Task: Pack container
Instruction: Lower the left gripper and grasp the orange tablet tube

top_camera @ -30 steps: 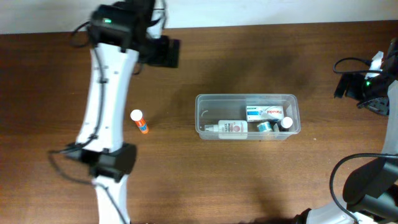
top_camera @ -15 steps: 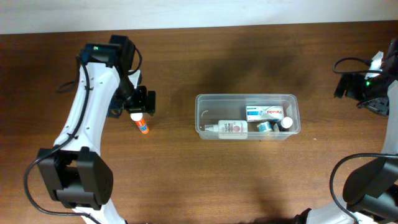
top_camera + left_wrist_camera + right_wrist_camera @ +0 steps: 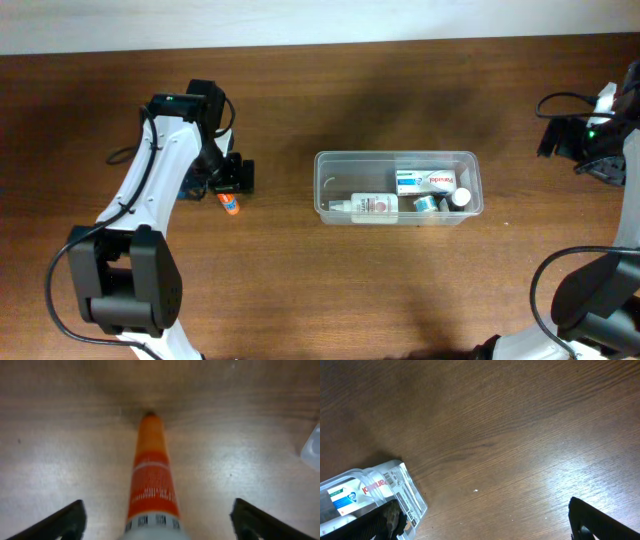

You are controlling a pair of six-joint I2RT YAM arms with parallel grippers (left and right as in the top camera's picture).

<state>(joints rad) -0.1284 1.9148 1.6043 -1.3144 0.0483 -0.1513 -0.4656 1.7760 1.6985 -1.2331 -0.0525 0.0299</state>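
Note:
The container (image 3: 330,165) is a clear plastic tub in the middle of the table, holding a white bottle, a blue-and-white box and small bottles. Its corner also shows in the right wrist view (image 3: 395,492). An orange tube with a white end (image 3: 230,205) stands upright on the table left of it. My left gripper (image 3: 222,180) is open and low over the tube's white end; in the left wrist view the tube (image 3: 152,480) stands between the spread fingers (image 3: 157,522). My right gripper (image 3: 485,525) is open and empty, at the far right of the table.
The wooden table (image 3: 400,290) shows bare wood around the container. The right arm (image 3: 600,135) sits at the table's far right edge.
My left arm has swung from the back of the table down over the orange tube, and its fingers now straddle the tube's white end. The right arm has not moved.

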